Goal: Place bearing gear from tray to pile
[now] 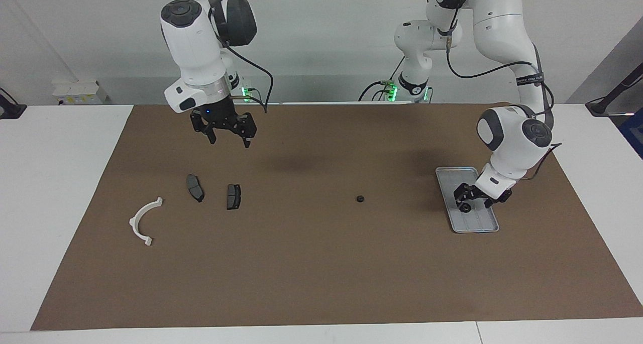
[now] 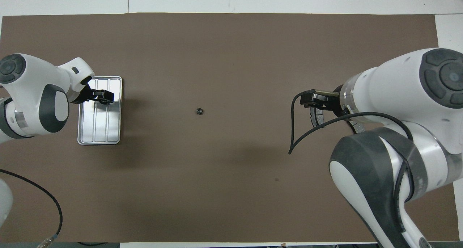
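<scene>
Silver tray, left gripper on gear

Two glossy white arms with dark grey joints

Rounded white shells carry dark grey caps and bands; black cables loop along the links; green lights glow at both bases; each wrist ends in a small black claw, left claw, right claw.
</scene>
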You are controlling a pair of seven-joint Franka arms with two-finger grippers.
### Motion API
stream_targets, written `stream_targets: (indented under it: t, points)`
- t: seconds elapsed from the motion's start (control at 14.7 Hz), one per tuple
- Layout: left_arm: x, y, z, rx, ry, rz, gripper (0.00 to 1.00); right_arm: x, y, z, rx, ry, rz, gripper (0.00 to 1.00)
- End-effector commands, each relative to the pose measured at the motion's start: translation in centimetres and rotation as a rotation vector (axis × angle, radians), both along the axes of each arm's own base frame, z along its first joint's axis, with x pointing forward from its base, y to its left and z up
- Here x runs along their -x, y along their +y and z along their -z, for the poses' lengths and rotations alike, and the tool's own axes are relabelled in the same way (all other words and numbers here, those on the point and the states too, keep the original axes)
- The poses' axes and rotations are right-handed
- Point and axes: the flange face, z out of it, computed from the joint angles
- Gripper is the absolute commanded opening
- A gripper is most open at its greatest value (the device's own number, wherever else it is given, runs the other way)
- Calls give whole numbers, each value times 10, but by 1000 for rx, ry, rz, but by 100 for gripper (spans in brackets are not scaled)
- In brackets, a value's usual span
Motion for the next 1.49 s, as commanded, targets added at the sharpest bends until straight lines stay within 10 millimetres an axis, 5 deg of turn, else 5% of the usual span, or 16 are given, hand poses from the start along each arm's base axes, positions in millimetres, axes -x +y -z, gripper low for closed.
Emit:
stream_targets:
  t: [0.0,0.34,0.41,0.68,0.75,1.09,1.43]
  points:
    - [0,-5,3,4,-13,10,93,3,-1,-3,-2,15,22,100]
    - [-2,-13,8,3,-21,20,90,8,27,5,-22,17,210,96]
    - [-2,-13,8,3,-21,20,81,8,39,14,-27,18,222,96]
    - [-2,-18,8,5,-16,-12,8,6,88,60,-19,45,250,100]
    - [-2,-19,8,5,-16,-12,0,5,101,70,-17,50,266,100]
    - [-6,-18,0,6,-5,-13,0,-6,161,112,-11,50,315,100]
    - [-33,-15,-55,18,36,-15,0,-13,218,136,-1,51,323,100]
